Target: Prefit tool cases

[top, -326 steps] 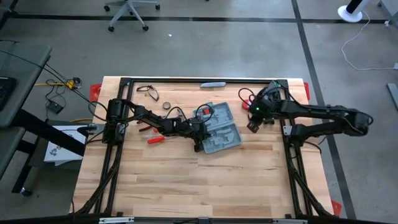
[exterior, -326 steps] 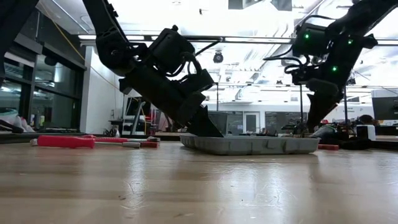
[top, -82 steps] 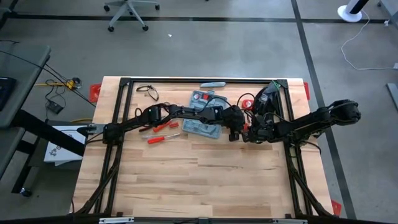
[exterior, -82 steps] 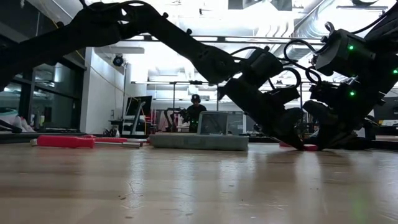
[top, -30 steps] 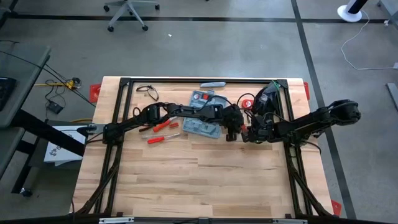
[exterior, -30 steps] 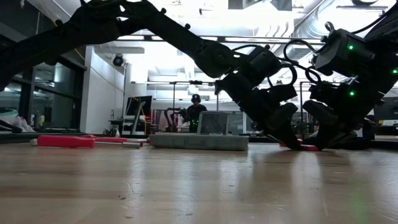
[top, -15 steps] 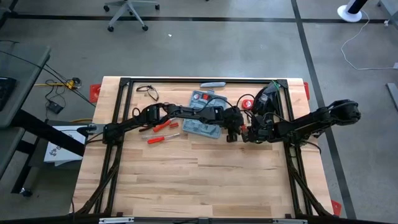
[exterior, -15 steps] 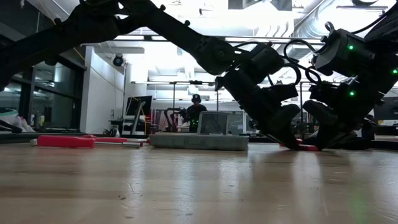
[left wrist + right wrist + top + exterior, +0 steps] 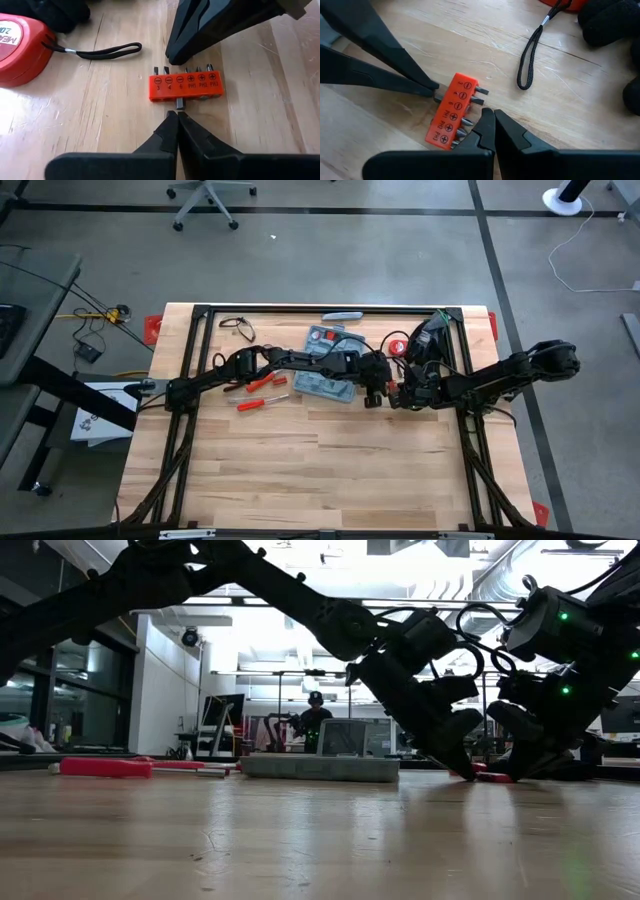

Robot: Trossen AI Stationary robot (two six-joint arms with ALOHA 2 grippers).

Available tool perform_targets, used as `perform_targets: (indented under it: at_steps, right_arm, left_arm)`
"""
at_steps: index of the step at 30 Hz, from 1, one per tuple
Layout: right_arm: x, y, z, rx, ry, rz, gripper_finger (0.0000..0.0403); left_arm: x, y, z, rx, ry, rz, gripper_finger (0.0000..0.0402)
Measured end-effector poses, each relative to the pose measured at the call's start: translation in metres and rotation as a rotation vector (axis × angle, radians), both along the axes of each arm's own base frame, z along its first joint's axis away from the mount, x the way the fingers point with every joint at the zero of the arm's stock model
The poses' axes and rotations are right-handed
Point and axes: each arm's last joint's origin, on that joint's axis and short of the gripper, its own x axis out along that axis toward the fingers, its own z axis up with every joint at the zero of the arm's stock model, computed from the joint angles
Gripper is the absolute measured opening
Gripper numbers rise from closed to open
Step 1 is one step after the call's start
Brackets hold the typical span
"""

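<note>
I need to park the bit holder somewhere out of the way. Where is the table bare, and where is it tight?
Bare: the whole near half of the table, below both arms. Crowded: the far strip, with the tool case, red-handled screwdrivers, the orange bit holder pinched between left gripper and right gripper, and the red tape measure.

The left gripper (image 9: 177, 116) has its fingertips pinched together on a small metal bit jutting from the near edge of the orange bit holder (image 9: 185, 85), with the right gripper (image 9: 172, 57) touching the holder's far edge and a red tape measure (image 9: 21, 47) off to one side beyond.
</note>
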Motion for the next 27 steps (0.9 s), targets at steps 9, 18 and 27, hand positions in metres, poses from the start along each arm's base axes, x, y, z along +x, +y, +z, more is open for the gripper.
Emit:
perform_targets:
  at_steps: [9, 18, 27]
  right_arm:
    - [0.0009, 0.0001, 0.0002, 0.002, -0.012, 0.000, 0.0000]
    - [0.0024, 0.0003, 0.0008, 0.006, -0.029, 0.001, 0.0000]
    - [0.0030, 0.0004, 0.0010, 0.008, -0.037, 0.002, 0.0000]
  left_arm:
    - [0.0037, -0.0008, -0.0041, -0.017, -0.040, 0.002, 0.0000]
    - [0.0070, -0.0012, -0.0059, -0.036, -0.082, 0.001, 0.0000]
    - [0.0082, -0.0014, -0.0057, -0.068, -0.103, -0.012, 0.0000]
